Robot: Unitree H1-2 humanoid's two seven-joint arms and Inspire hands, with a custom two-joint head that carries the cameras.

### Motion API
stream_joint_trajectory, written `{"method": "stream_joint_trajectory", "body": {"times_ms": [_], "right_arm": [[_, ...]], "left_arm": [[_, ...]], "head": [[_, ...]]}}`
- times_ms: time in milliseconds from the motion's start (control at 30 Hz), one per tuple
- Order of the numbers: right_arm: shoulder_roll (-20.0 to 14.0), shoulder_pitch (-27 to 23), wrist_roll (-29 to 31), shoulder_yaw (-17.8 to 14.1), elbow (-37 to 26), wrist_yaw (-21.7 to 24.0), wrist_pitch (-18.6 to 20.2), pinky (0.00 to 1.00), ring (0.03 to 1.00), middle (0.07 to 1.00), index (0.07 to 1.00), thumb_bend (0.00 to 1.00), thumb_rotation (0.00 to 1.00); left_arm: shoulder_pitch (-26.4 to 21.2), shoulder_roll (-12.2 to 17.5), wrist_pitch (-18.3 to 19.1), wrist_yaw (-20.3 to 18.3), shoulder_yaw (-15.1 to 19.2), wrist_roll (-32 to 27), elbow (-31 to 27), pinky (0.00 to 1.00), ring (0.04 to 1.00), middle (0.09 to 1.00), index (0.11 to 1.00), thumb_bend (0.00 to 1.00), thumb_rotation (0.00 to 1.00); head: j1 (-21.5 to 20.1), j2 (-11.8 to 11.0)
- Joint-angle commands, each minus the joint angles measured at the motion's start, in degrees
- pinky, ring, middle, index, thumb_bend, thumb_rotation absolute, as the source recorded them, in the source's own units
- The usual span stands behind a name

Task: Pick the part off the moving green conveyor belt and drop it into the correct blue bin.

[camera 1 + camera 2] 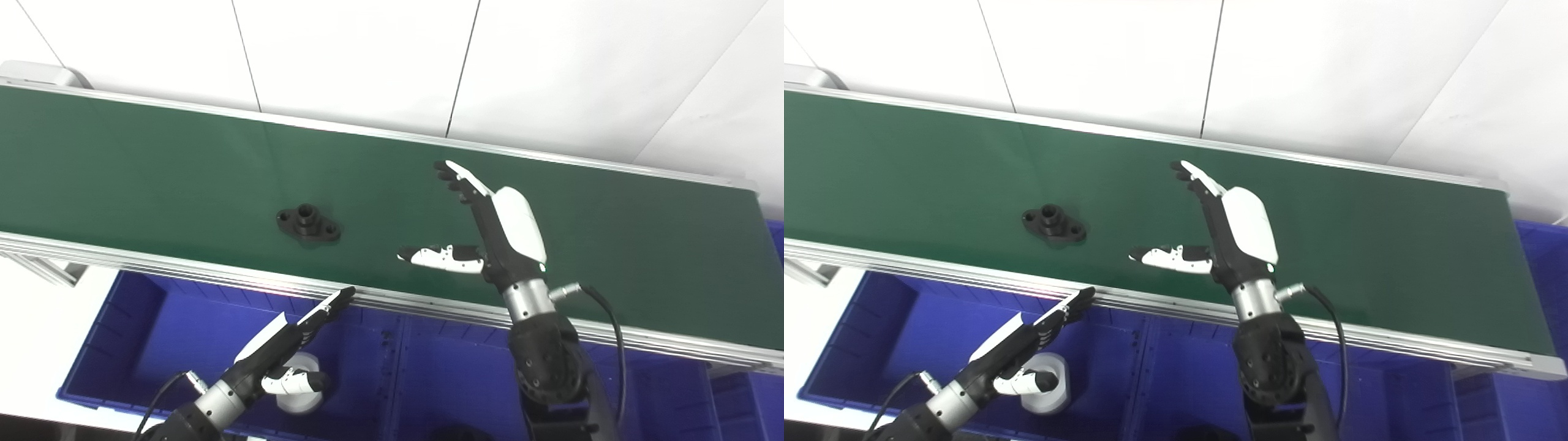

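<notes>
A black flanged part (308, 223) with a raised round hub lies flat on the green conveyor belt (153, 171), near its front edge. My right hand (490, 226) is open over the belt to the right of the part, fingers straight, thumb pointing toward the part, with a clear gap between them. My left hand (288, 343) is open and empty, below the belt's front rail, over the left blue bin (141, 331). In the right eye view the part (1053, 224) lies left of the right hand (1225, 233).
A white cylindrical part (300, 392) lies in the left blue bin under my left hand. A second blue bin (453, 380) adjoins it on the right. More blue bin shows at the far right (775, 245). An aluminium rail (184, 266) edges the belt's front.
</notes>
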Motion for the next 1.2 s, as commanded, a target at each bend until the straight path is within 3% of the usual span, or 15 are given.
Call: {"method": "stream_joint_trajectory", "body": {"times_ms": [0,400,533,767,900,1167], "right_arm": [[0.1,-2.1,-0.4,0.3,-0.3,-0.1,0.5,0.75,0.802,0.821,0.854,0.78,0.42],[-0.8,-8.1,0.2,1.8,9.5,-0.6,0.1,0.72,0.774,0.805,0.843,0.77,0.39],[-1.4,-10.5,-1.3,3.4,13.1,-0.7,0.3,0.74,0.784,0.812,0.85,0.79,0.42],[-1.9,-12.6,-2.7,6.4,17.9,-2.2,-0.7,0.77,0.775,0.797,0.835,0.78,0.4],[-2.1,-13.6,-3.0,7.8,20.6,-3.8,-1.5,0.77,0.772,0.795,0.829,0.78,0.36],[-2.2,-16.1,-4.6,10.8,25.1,-4.5,-0.8,0.78,0.776,0.798,0.834,0.77,0.38]], "left_arm": [[0.1,1.3,-2.2,0.0,0.0,-0.1,-2.3,0.98,0.992,1.0,1.0,0.85,0.8],[2.6,1.4,-2.2,-1.6,-0.4,-1.2,-4.3,0.98,0.997,1.0,1.0,0.87,0.77],[1.9,2.4,-2.2,-1.0,-1.9,1.9,-4.7,0.98,0.996,1.0,1.0,0.89,0.8],[1.2,2.5,-2.2,-0.9,-3.2,0.9,-4.2,0.98,0.993,1.0,1.0,0.89,0.77],[1.3,2.3,-2.2,-0.5,-3.1,0.7,-4.3,0.97,0.993,1.0,1.0,0.9,0.78],[2.3,1.2,-2.2,-1.6,-1.8,-1.9,-4.4,0.95,0.984,1.0,1.0,0.91,0.77]], "head": [[0.0,-0.1],[1.0,0.0],[1.4,0.1],[2.2,0.4],[2.5,0.4],[2.7,0.5]]}}
